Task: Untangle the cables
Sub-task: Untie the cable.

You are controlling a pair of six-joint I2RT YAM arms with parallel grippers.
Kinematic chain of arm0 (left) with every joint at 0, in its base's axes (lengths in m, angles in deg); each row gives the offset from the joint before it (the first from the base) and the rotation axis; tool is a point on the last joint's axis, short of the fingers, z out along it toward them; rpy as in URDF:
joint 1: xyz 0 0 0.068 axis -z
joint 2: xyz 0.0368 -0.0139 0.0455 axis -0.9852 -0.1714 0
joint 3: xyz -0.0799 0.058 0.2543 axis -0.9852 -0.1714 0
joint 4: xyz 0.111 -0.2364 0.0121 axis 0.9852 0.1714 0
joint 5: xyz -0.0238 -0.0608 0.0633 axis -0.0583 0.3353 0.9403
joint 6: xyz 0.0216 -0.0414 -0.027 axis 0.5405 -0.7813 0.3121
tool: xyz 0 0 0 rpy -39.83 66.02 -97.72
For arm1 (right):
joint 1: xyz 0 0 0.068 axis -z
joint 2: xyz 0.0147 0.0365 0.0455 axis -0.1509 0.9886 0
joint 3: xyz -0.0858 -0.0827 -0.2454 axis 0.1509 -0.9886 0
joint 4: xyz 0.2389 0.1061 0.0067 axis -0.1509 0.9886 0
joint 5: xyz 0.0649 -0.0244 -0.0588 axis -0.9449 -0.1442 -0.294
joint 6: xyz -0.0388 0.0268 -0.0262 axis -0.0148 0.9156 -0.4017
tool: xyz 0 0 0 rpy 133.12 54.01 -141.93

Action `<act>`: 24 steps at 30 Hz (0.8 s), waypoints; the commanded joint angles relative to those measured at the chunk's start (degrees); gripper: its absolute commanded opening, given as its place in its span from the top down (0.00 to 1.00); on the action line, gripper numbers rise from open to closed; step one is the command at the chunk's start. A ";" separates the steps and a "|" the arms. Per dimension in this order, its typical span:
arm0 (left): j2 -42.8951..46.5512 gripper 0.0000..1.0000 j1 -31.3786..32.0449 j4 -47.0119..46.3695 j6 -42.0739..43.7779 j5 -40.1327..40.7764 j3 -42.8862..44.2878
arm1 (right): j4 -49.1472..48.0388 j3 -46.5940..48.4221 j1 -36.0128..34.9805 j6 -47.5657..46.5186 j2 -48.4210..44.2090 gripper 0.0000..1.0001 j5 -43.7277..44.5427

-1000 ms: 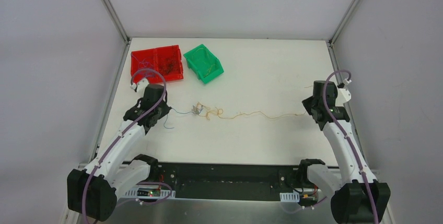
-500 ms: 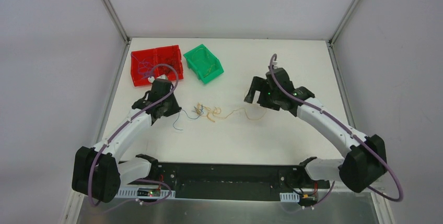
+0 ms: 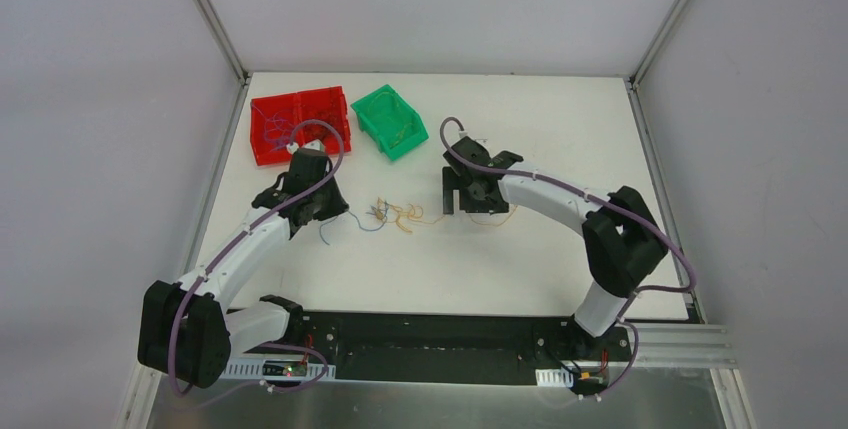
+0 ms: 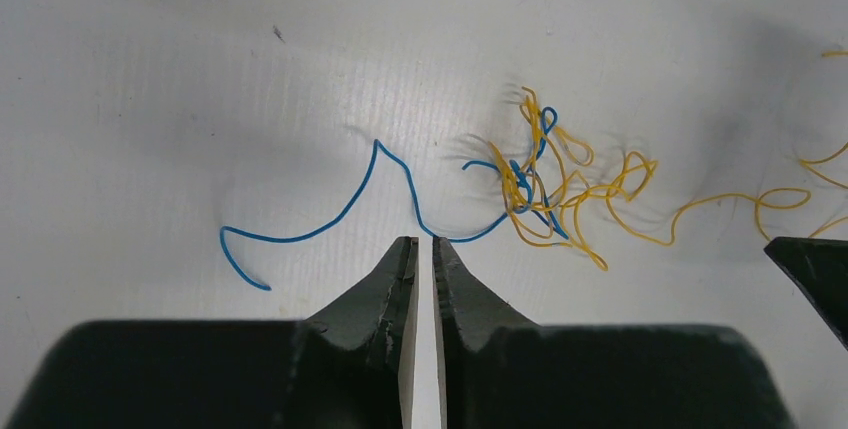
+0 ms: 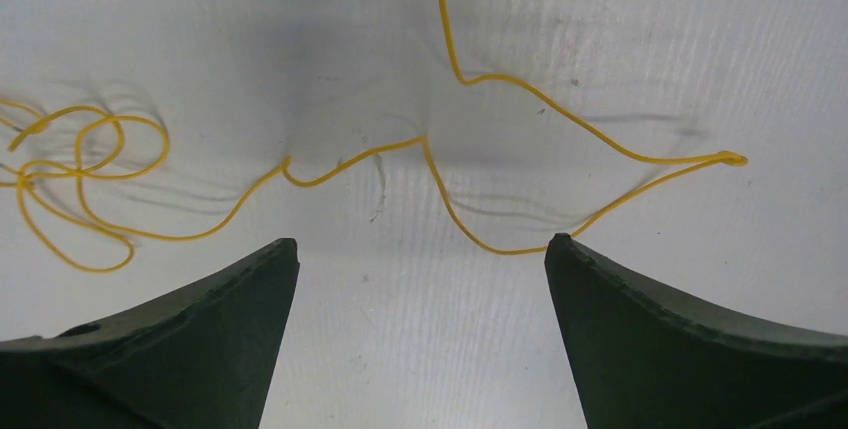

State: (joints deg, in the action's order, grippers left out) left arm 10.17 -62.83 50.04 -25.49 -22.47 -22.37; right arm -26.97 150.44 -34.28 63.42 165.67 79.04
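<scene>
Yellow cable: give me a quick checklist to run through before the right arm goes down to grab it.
1. Right tool open: ok, jaws wide apart.
2. Yellow cable lined up: ok, a bend of it lies just ahead, between the tips.
3. Clump undone: not ok, yellow strands and the blue cable are knotted there.
4. Left tool anchoring the blue cable: cannot tell; jaws almost shut, the cable passes right at the tips.
5. Bins out of the way: ok, red bin and green bin sit at the far side.
</scene>
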 commanded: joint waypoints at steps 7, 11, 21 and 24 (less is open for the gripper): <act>-0.48 0.71 0.46 -0.60 2.36 -0.91 2.77 | -3.86 4.15 -0.87 -1.28 6.03 0.05 1.38; -2.83 0.39 1.07 -0.93 4.53 -5.66 4.47 | -6.07 4.69 -1.35 -1.10 7.13 0.06 0.59; -22.97 0.19 7.09 -1.19 2.80 -7.59 14.95 | -6.30 5.97 -1.43 -0.56 11.65 0.36 1.43; -25.25 0.24 7.47 -1.51 2.66 -8.67 15.00 | -7.92 3.49 -1.08 -0.61 10.35 0.74 1.90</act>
State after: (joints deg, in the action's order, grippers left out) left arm -13.13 -55.70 48.31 -22.41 -29.22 -8.78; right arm -33.44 155.27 -35.46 62.37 177.15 79.41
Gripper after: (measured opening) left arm 0.794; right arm 0.469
